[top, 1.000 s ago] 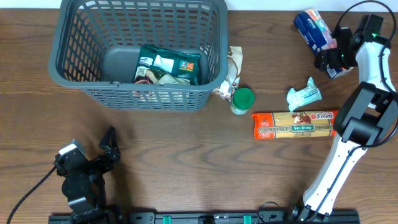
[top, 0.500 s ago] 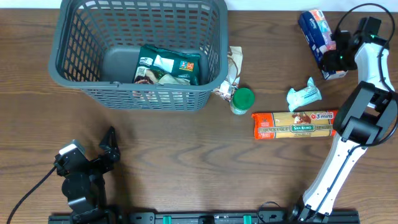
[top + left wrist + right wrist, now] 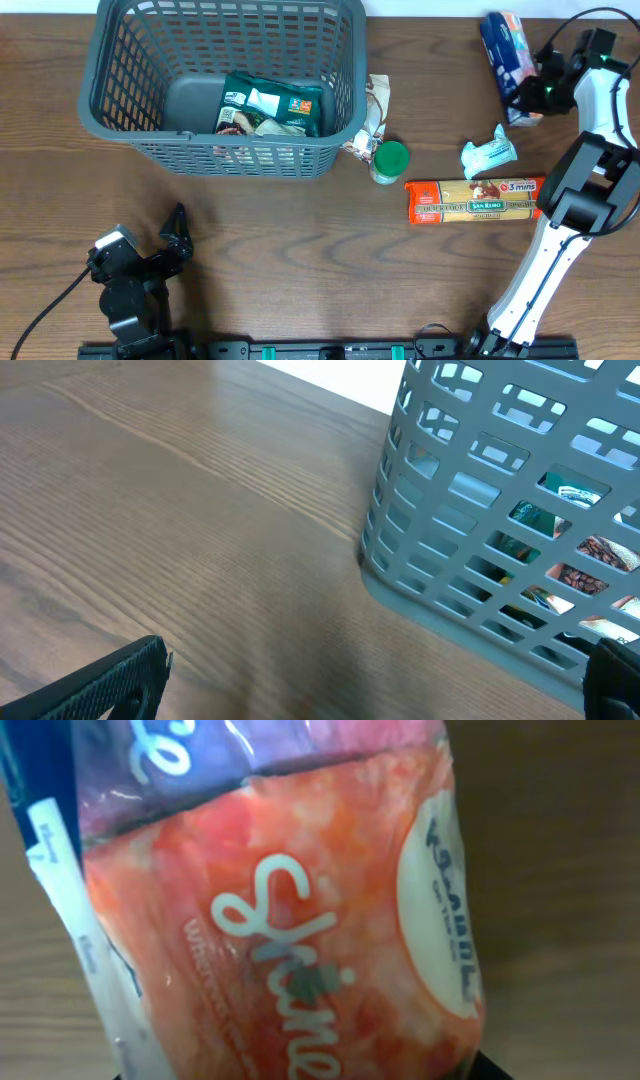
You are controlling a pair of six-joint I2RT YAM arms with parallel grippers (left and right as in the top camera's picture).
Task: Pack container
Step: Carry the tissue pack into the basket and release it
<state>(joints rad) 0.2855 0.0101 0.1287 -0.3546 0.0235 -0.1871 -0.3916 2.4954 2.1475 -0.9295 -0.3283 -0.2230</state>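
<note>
The dark grey lattice container (image 3: 215, 141) stands at the back left, with a green packet (image 3: 272, 105) lying inside. In the left wrist view its corner (image 3: 480, 510) rises just ahead. My left gripper (image 3: 178, 235) rests open near the front left, nothing between its fingers (image 3: 110, 685). At the far right, my right gripper (image 3: 530, 95) is shut on the lower end of a blue, orange and white plastic packet (image 3: 503, 45). That packet (image 3: 290, 920) fills the right wrist view, so the jaws are mostly hidden behind it.
A long pasta pack (image 3: 473, 200) lies right of centre. A green-lidded jar (image 3: 389, 160) and a brown bag (image 3: 375, 110) sit against the container's right side. A pale blue wrapper (image 3: 488, 153) lies between the jar and the right arm.
The right gripper has closed on the blue packet, which has swung from slanted to nearly upright. The left arm has not moved.
</note>
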